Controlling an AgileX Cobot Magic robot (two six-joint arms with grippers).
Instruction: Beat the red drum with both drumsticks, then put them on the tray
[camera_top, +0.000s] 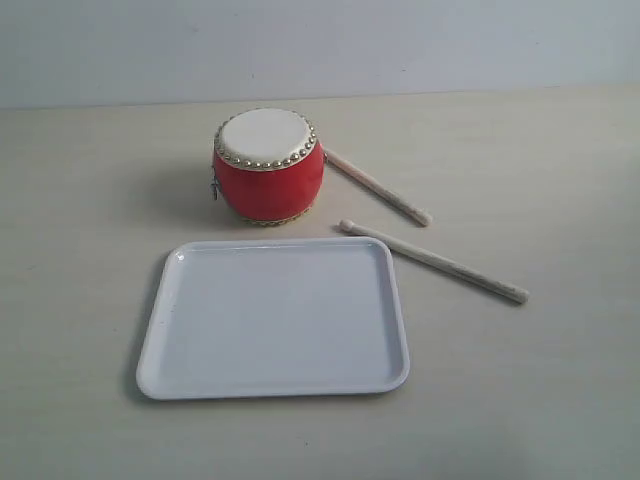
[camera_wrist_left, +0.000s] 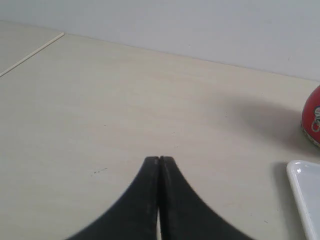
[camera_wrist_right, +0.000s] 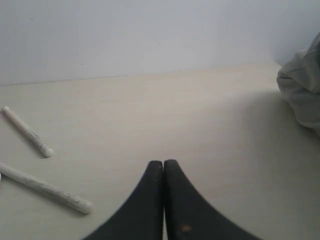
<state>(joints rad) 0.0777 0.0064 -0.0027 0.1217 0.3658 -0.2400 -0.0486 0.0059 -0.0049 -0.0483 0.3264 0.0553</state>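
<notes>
"Red drum (camera_top: 268, 165), glossy barrel, cream skin: where?"
"We see it toward the pale table's (camera_top: 90, 200) far edge, behind the flat white tray (camera_top: 273, 318); our left gripper (camera_wrist_left: 159, 159) and right gripper (camera_wrist_right: 163, 162), both closed, empty, well apart from it."

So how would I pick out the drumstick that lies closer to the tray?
Find the big white tray, with the red drum behind it. In the exterior view, two pale sticks lie to their right. Yours is the nearer drumstick, one end by the tray's back right corner; the other stick starts beside the drum.
</notes>
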